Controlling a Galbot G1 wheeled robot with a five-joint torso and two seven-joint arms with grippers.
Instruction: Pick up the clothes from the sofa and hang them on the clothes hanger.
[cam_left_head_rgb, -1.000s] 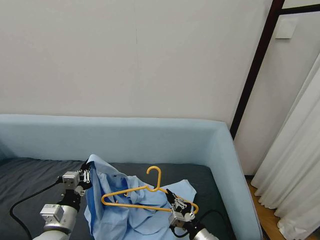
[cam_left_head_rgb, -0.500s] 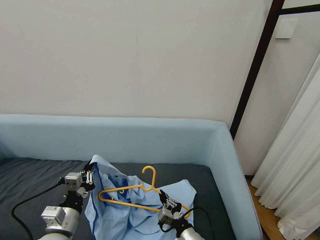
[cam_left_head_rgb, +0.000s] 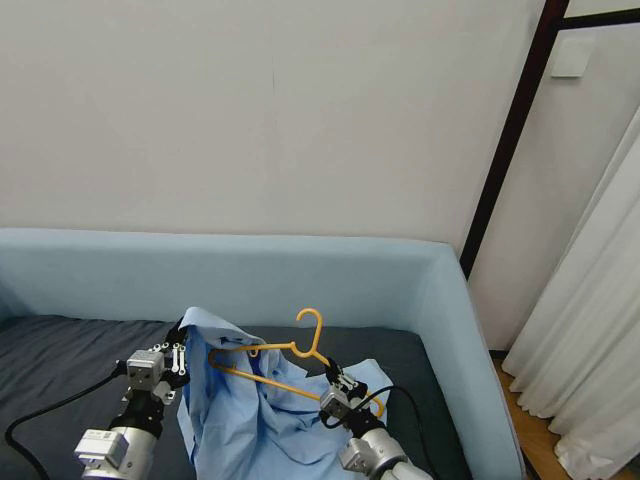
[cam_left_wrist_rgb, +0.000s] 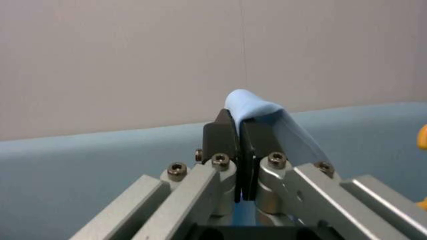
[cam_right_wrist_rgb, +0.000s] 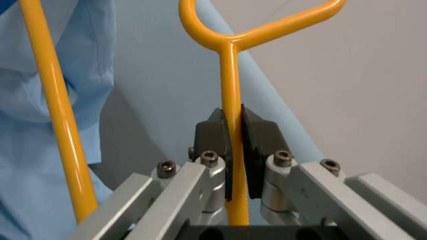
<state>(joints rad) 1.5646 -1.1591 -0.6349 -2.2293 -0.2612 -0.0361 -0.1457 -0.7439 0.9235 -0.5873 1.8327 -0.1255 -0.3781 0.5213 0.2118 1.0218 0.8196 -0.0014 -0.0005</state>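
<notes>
Since the frame half a second ago, the yellow plastic clothes hanger (cam_left_head_rgb: 298, 346) (cam_right_wrist_rgb: 230, 75) has swung up and tilted. Its hook now stands higher, and its left end is at the raised upper edge of the light blue cloth shirt (cam_left_head_rgb: 245, 420) (cam_left_wrist_rgb: 257, 107) (cam_right_wrist_rgb: 40, 90). The left gripper (cam_left_head_rgb: 175, 358) (cam_left_wrist_rgb: 238, 132) is over the dark grey seat cushion (cam_left_head_rgb: 60, 350) of the pale blue sofa (cam_left_head_rgb: 330, 280) (cam_left_wrist_rgb: 100, 165). Its pads are pinched tight on a fold of the shirt, holding that edge up while the rest drapes down onto the seat. The right gripper (cam_left_head_rgb: 338, 390) (cam_right_wrist_rgb: 235, 125) sits low over the right part of the shirt, clamped on a bar of the hanger, with the hook end above it. How far, if at all, the hanger's left arm goes inside the fabric is hard to tell.
</notes>
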